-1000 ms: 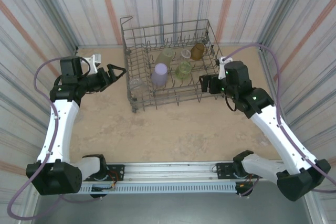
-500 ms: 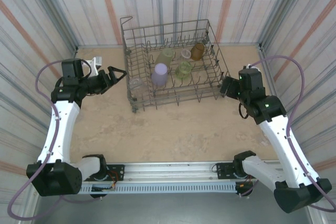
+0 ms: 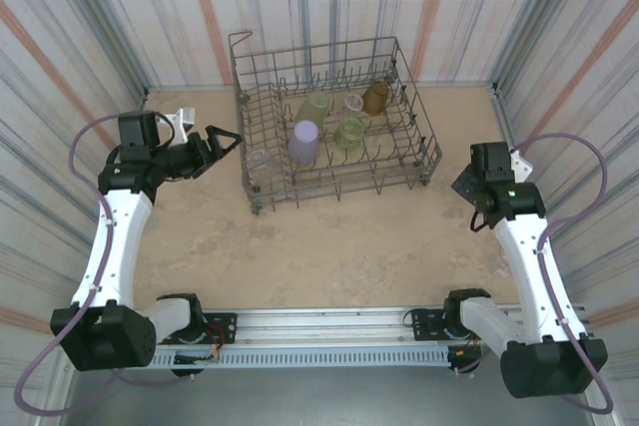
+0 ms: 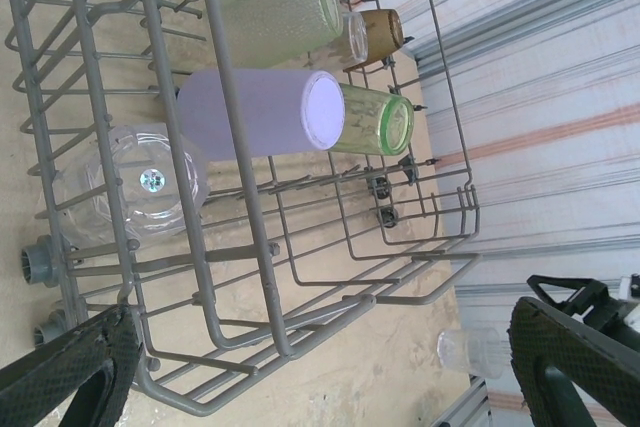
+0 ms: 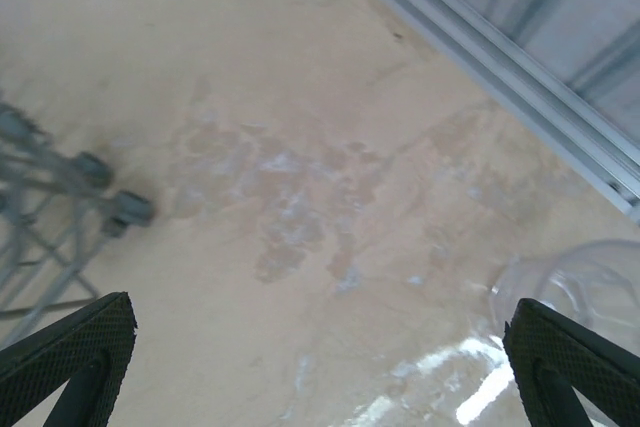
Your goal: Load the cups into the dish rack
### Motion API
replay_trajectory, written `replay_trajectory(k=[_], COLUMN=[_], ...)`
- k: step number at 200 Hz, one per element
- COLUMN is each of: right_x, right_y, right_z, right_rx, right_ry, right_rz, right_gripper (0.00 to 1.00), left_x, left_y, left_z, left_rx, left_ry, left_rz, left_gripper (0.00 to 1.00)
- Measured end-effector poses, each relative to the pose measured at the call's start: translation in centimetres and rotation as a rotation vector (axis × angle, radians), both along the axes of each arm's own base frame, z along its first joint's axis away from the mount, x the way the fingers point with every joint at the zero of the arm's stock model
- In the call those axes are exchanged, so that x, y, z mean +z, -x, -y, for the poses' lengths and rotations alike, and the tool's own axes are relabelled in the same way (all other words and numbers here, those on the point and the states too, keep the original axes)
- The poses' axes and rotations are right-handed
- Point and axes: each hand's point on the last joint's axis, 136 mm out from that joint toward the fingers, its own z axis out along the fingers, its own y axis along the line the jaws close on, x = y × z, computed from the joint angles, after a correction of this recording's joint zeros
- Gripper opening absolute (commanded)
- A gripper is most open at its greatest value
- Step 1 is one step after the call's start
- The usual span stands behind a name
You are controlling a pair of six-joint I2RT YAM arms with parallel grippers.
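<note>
The grey wire dish rack (image 3: 262, 97) stands at the back middle of the table. Several cups sit in it: a lavender cup (image 3: 304, 140) (image 4: 250, 112), two pale yellow-green cups (image 3: 318, 105) (image 3: 348, 132), an amber cup (image 3: 375, 97) (image 4: 383, 32) and two clear cups (image 3: 260, 160) (image 4: 130, 182). Another clear cup (image 4: 470, 350) (image 5: 565, 282) is on the table right of the rack, close to my right gripper's right finger. My left gripper (image 3: 222, 137) (image 4: 320, 372) hangs open just left of the rack. My right gripper (image 3: 462, 185) (image 5: 320, 367) is open over bare table, right of the rack.
Striped walls close in the table on three sides. A metal rail (image 3: 329, 324) runs along the near edge between the arm bases. The rack's small wheels (image 5: 125, 209) sit at the left of the right wrist view. Bare tabletop (image 3: 329, 246) lies in front of the rack.
My right gripper has pulled back from the rack's right side, moving right and toward the near edge. The left arm has barely moved.
</note>
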Motion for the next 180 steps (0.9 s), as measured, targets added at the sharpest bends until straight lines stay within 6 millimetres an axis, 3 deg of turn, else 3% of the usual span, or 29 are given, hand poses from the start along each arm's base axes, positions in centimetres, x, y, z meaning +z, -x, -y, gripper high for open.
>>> replay_trajectory(k=[99, 180], right_x=[-5.6, -8.5], right_y=[2.8, 2.5], right_z=[3.4, 4.8], right_rx=[-0.185, -0.216], right_ry=[-0.065, -0.127], right_rz=[-0.114, -0.129], right_gripper=[0.99, 0.99], left_x=[-0.3, -0.6], left_y=[-0.2, -0.3], left_z=[0.0, 0.0], left_rx=[-0.001, 0.001], left_ry=[0.003, 0.004], left_rz=[-0.013, -0.024], left_gripper=[0.99, 0.99])
